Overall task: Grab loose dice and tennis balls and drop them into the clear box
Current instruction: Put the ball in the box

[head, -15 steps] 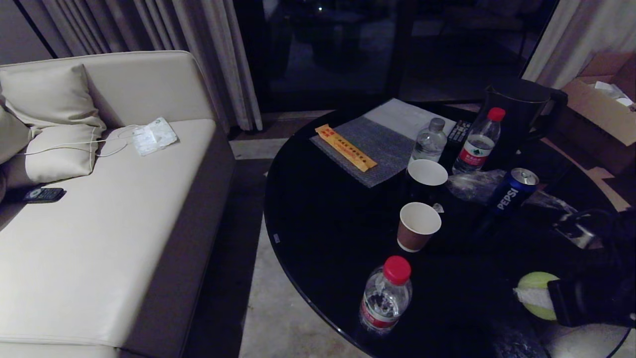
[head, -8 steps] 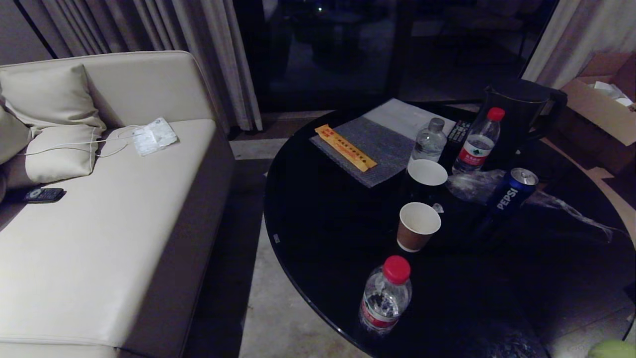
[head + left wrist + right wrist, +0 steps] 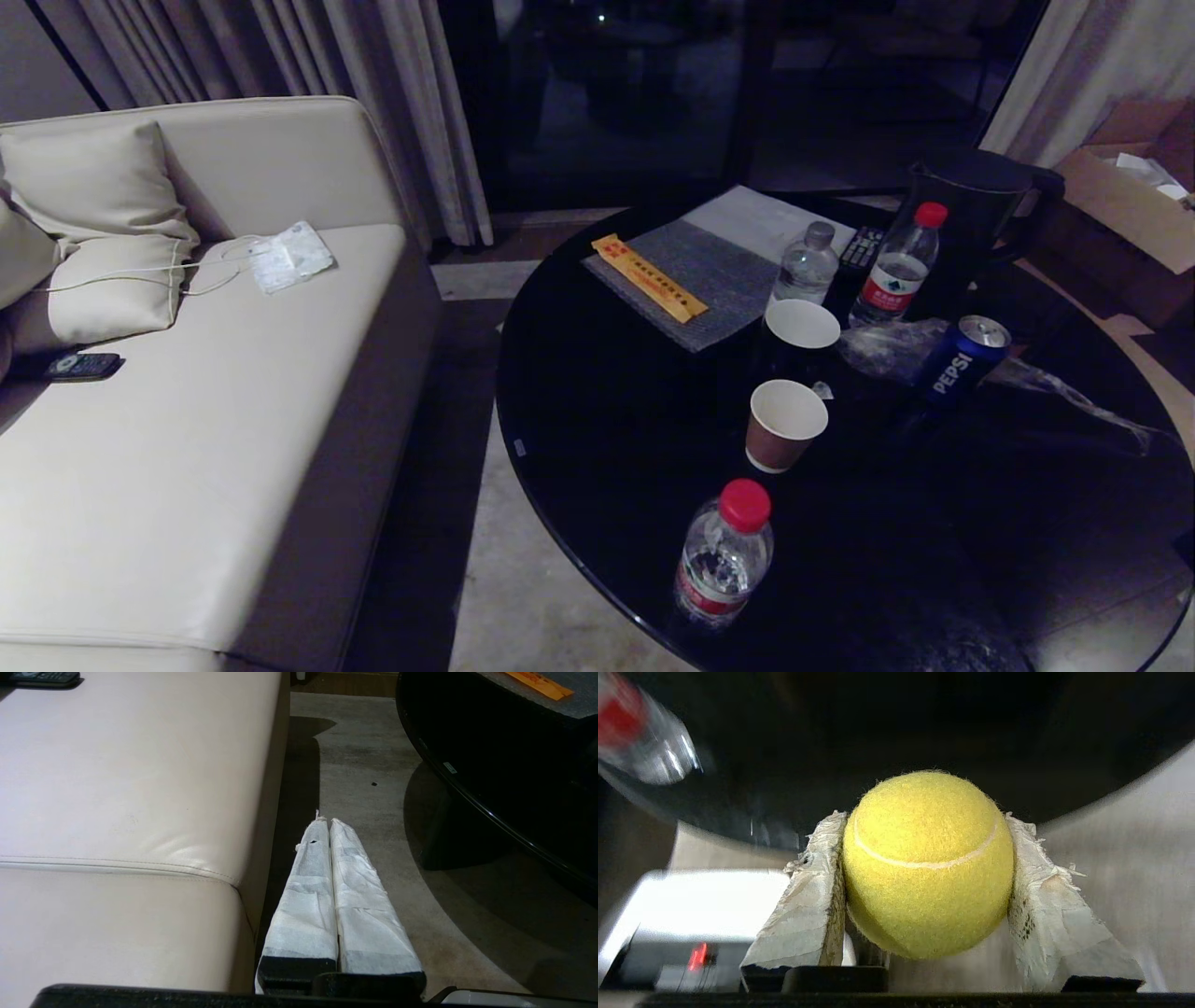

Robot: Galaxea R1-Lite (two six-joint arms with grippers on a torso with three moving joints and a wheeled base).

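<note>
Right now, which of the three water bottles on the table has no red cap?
The middle bottle at the far side, beside the grey mat: its cap is grey.

- Both arms out of the head view.
- Round black table [image 3: 607, 411] cut off at the lower and right edges there.
- Cardboard box [image 3: 1134, 210] clipped at the right edge.
- Blurred red-capped bottle [image 3: 642, 742] in right wrist view, half out of frame.
- Tennis ball [image 3: 927, 863] in full view between the right gripper's fingers.
- Clear box in no view.
</note>
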